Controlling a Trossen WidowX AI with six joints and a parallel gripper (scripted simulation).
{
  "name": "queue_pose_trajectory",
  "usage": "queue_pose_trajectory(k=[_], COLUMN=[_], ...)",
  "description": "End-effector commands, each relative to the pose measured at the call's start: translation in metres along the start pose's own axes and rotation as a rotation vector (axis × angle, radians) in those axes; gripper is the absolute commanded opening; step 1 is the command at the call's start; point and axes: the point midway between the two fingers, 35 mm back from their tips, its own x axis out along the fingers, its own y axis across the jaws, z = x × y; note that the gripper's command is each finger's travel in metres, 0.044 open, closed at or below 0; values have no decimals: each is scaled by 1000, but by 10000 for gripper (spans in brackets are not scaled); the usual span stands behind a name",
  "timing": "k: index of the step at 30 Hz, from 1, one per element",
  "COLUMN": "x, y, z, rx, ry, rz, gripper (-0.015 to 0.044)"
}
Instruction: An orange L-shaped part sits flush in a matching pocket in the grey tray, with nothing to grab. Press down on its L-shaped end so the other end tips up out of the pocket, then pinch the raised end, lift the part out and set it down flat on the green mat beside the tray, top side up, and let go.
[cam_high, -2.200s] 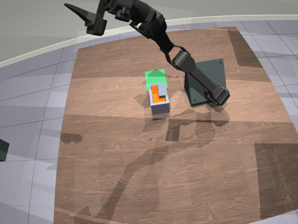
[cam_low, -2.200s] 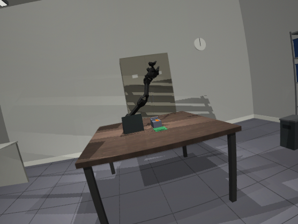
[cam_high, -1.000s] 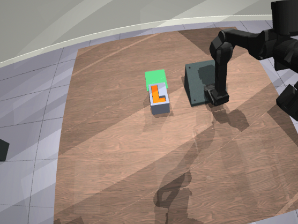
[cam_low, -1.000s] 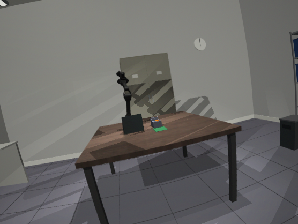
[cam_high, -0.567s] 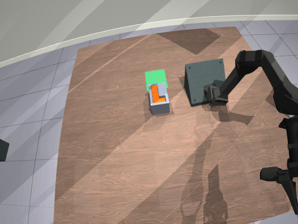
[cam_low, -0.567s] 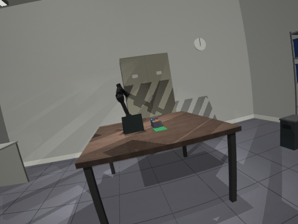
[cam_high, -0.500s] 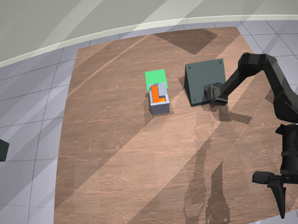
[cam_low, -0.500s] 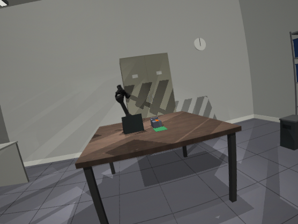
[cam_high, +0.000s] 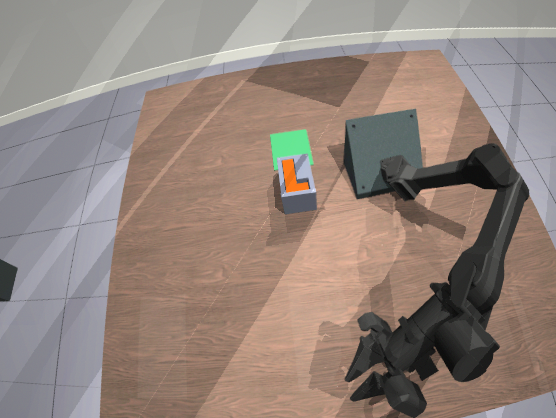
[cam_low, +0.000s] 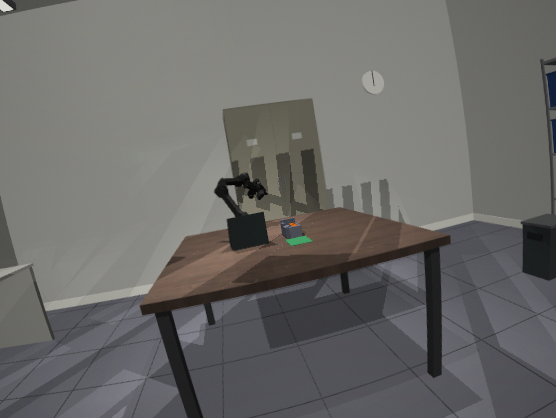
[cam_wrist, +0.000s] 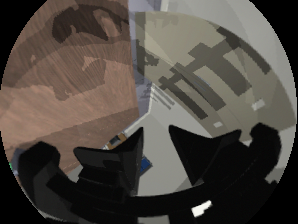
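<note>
The fingers (cam_high: 361, 385) (cam_low: 265, 194) are parted, with nothing between them, up in the air above the table (cam_high: 200, 280) (cam_low: 325, 255) (cam_wrist: 75, 105) and well apart from the work. The orange L-shaped part (cam_high: 291, 179) (cam_low: 293, 225) sits in the pocket of the grey tray (cam_high: 300, 202) (cam_low: 293, 231), away from the fingers and touching none of them. Beyond the tray, farther still from the fingers in the top view, the green mat (cam_high: 291, 144) (cam_low: 299, 241) lies flat, right beside it. The arm (cam_high: 500, 220) (cam_low: 230, 202) reaches up from the dark slanted block (cam_high: 382, 135) (cam_low: 248, 231) and bends over toward the fingers.
</note>
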Motion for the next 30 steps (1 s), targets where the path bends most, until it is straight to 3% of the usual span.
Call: queue_pose_trajectory(k=[1, 9, 18, 26, 30], x=[32, 45, -28, -116, -123], y=[59, 199, 343, 410, 413], z=[-35, -121, -193, -208, -208], rx=[124, 560, 1406, 2395, 2484], ry=[77, 280, 637, 936, 950], rz=[206, 651, 1044, 1155, 1155], gripper=[180, 180, 180, 180, 180])
